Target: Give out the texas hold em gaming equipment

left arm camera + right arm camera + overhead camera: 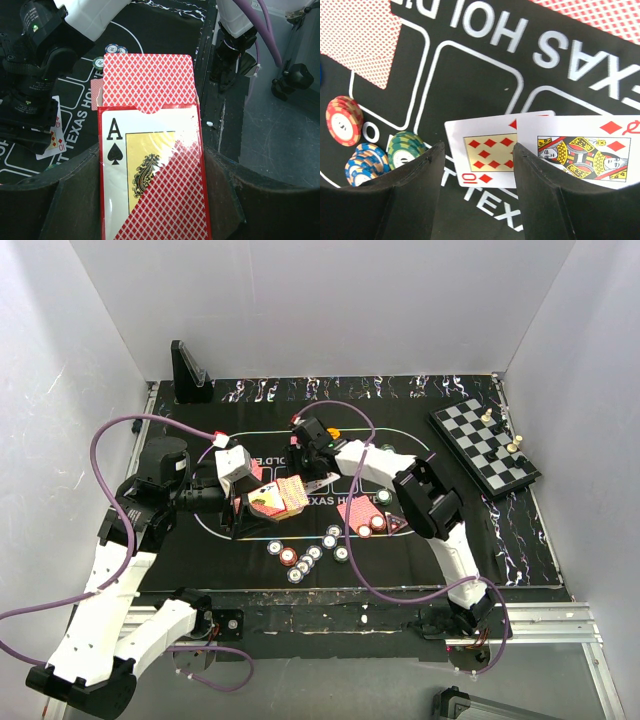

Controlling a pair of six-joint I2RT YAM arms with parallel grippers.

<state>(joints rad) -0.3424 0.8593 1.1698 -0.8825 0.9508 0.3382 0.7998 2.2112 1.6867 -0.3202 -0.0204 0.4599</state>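
Red-backed card deck [147,82], protruding from its box [155,190] along the fingers' axis, is held clamped by that box in the left pincer [152,150] above the mat [470,90], open end toward the nearby right pincer [477,165], parted and empty over the ten of diamonds [487,155].

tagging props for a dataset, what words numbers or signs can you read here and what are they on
"A" with a spade sign: front of the card box.
"TEXAS HO", white letters, the rest hidden: black mat.
"10" with diamond pips: ten of diamonds.
"Q", at the picture's edge: queen of diamonds.
Chips: face markings too small to read.
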